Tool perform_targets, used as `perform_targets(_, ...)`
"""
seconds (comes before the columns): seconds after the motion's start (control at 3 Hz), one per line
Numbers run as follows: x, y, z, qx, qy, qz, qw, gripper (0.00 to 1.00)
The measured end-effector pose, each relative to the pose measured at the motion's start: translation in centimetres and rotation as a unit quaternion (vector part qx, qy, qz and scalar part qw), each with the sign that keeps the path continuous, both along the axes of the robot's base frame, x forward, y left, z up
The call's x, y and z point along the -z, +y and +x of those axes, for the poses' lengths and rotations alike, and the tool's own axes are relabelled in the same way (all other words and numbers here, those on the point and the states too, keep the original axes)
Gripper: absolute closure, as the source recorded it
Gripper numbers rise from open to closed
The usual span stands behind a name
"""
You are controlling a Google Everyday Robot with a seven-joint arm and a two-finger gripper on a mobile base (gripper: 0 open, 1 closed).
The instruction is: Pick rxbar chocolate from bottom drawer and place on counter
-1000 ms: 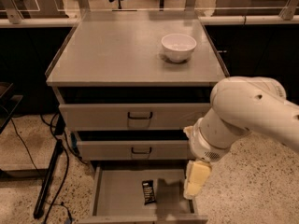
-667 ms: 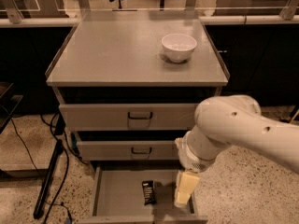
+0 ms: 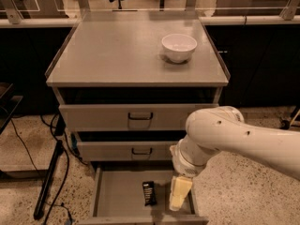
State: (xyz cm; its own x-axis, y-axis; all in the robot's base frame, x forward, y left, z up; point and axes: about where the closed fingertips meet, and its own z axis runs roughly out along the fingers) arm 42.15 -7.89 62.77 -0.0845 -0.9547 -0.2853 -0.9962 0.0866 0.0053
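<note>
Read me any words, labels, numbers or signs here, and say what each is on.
White print on the small flat black snack-bar wrapper in the bottom grey drawer: too small to read.
No other text shows on the round white bowl or the flat grey counter.
The cream gripper, over that drawer right of the wrapper, bears none.
</note>
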Motion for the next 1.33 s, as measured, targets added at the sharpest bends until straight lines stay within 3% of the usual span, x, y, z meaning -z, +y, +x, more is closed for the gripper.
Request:
perform_targets(0.33, 2.6, 0.5, 0.3, 0.004, 0.013, 0.008, 0.9999, 0.0)
perform_targets(1.0, 11.3, 0.9, 3.1, -0.002, 0.018, -0.015, 0.9997, 0.0)
perform_targets(1.33, 11.3, 0.9, 3.1, -0.002, 0.018, -0.015, 0.9997, 0.0)
